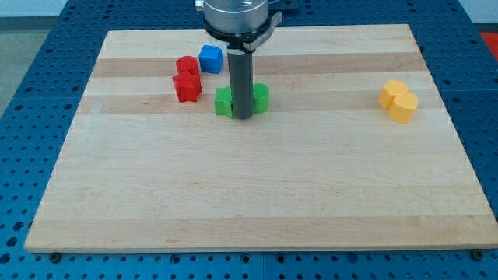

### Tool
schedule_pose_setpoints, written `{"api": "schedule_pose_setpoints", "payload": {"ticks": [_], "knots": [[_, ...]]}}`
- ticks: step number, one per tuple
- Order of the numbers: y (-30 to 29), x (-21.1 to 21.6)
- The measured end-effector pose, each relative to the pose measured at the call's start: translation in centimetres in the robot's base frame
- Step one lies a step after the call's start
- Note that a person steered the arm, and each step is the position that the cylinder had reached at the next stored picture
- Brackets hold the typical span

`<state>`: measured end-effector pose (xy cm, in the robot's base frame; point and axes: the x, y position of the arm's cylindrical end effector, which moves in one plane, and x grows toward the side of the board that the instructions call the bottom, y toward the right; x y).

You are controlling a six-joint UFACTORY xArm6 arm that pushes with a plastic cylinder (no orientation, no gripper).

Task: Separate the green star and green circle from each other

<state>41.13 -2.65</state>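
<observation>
My tip (243, 117) sits between green star (224, 103) and green circle (261, 98); no fingers, holds nothing. Risk: leftward push drives star into red blocks (187, 78).

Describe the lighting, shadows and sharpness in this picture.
Camera view: even, soft light, no glare on the wooden board; only faint shadows under the blocks; everything sharp; my tip stands between the two green blocks, partly hiding them.

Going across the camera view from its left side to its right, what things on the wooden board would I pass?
Two red blocks → blue block → green block → my tip → second green block → two yellow blocks.
</observation>
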Motion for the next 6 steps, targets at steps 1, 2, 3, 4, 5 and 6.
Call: {"api": "schedule_pose_setpoints", "payload": {"ticks": [1,2,3,4,5,6], "knots": [[-0.1,4.1],[-0.9,5.2],[-0.9,2.8],[-0.9,0.0],[-0.9,-2.1],[-0.9,-3.1]]}}
